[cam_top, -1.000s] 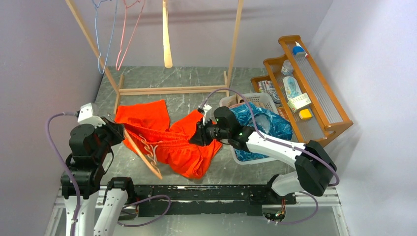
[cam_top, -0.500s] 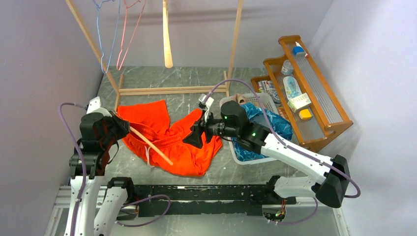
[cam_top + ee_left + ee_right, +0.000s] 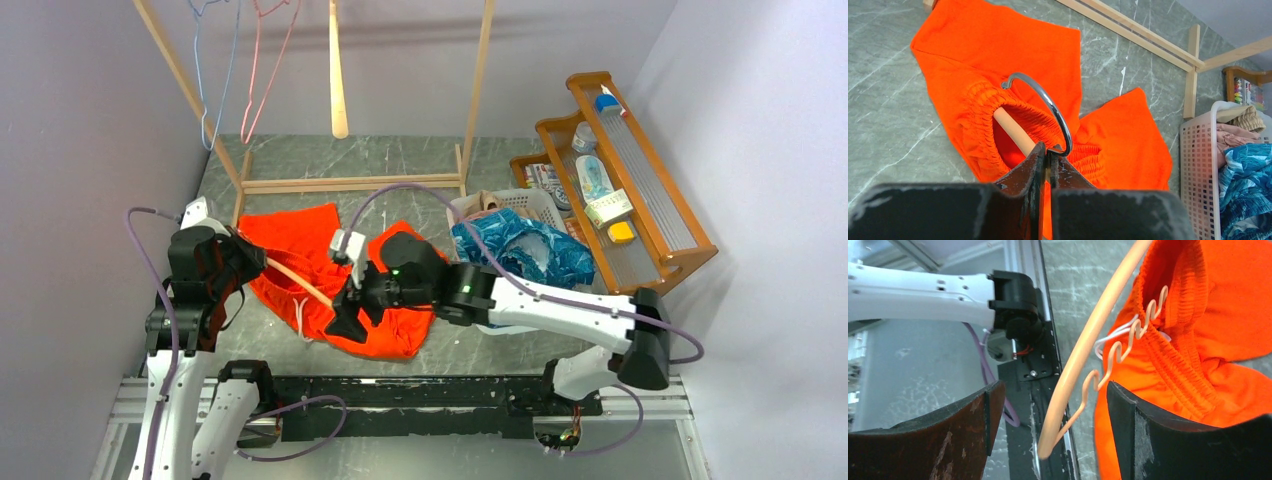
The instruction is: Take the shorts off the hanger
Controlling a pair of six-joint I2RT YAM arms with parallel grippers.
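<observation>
Holds the right jaws wide open astride the free tip of the pale wooden hanger (image 3: 1083, 355) toward the bench (image 3: 400, 150) front edge, clamps the left jaws shut on its metal hook (image 3: 1055, 112), with the bright orange drawstring shorts (image 3: 300, 235) lying flat nearer the left edge, waistband threaded on the hanger's arm.

I am watching the right gripper (image 3: 348, 318) letting go of the orange shorts (image 3: 305, 235) and spreading its jaws wide. It is swinging left across the cloth, and its fingers are now straddling the low end of the hanger (image 3: 300, 286). The left gripper (image 3: 243, 262) is holding the hanger's hook end still, and the released cloth is slumping flatter.
</observation>
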